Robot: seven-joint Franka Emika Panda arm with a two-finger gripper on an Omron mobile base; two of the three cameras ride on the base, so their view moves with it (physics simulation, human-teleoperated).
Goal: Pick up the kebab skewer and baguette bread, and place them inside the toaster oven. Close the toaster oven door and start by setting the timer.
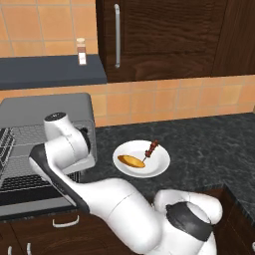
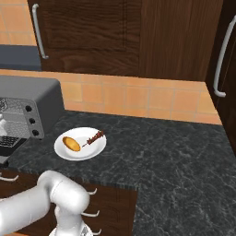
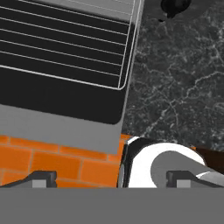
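While poised over the lowered oven door [image 3: 65,105] with jaws spread wide and nothing between them, looks down on the wire rack [image 3: 65,43] just beyond the fingertips [image 3: 41,178]. Skewer [image 1: 151,148] and bread [image 1: 131,161] lying side by side on the white plate [image 1: 154,168], well off to the gripper's [image 3: 111,179] right on the dark counter [image 1: 209,144]. Toaster oven [image 1: 55,107] gaping open right beneath the hand.

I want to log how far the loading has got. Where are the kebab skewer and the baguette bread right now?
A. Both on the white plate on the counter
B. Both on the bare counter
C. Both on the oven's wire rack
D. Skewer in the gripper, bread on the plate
A: the kebab skewer and the baguette bread both lie on the white plate, beside the toaster oven.
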